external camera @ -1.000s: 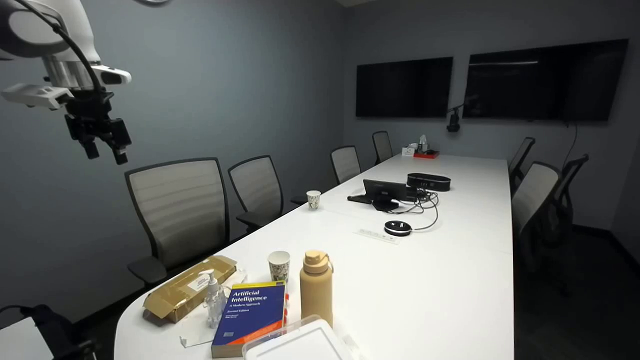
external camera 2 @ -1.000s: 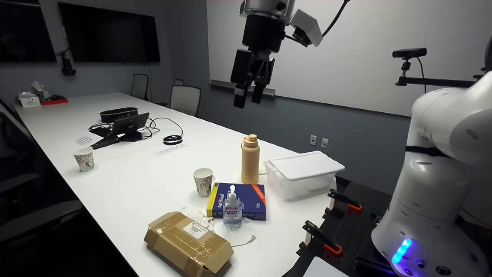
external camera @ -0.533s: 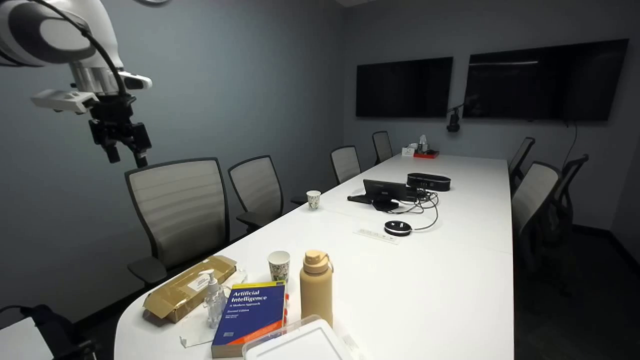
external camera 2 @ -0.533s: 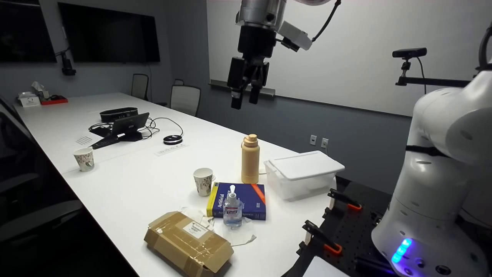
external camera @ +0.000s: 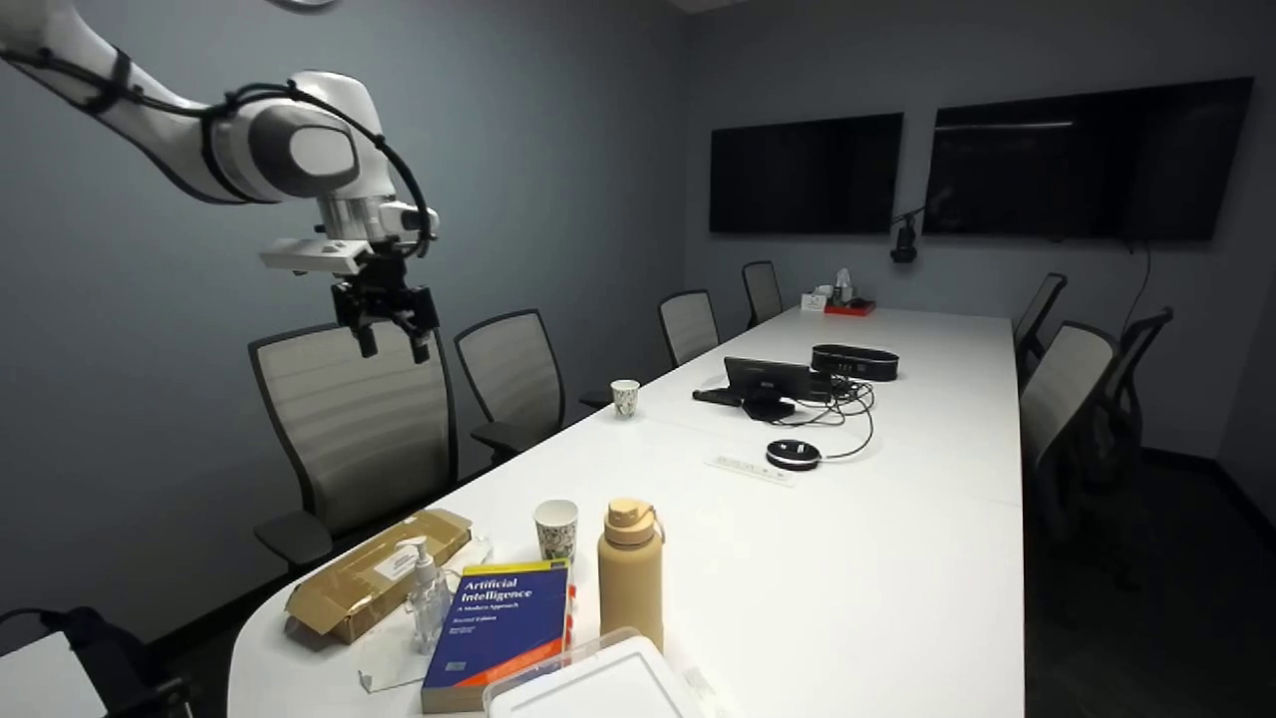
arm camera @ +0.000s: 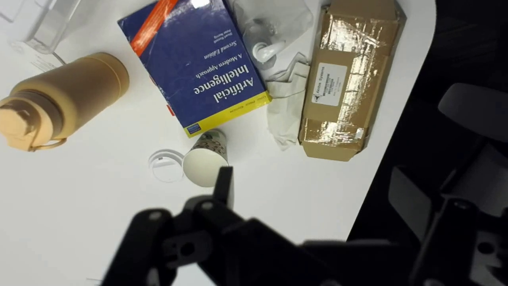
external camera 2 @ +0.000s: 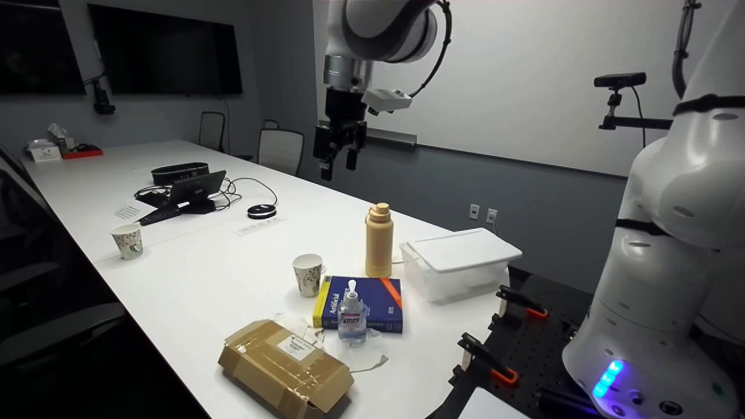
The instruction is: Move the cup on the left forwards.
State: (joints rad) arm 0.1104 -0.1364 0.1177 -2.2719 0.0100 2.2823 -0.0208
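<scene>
The gripper [external camera 2: 339,167] hangs spread and empty, well above the surface [external camera 2: 204,285]. The cup [external camera 2: 307,275] stands left of the tan bottle [external camera 2: 379,244], just beside the book [arm camera: 194,65] and a white lid [arm camera: 166,167]; an off-line descent could snag either, and squeezing hard could crumple the cup.

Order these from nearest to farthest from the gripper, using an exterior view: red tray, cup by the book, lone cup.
1. Cup by the book: near end of the table, lower than the gripper.
2. Lone cup: farther along the edge.
3. Red tray: far end.
</scene>
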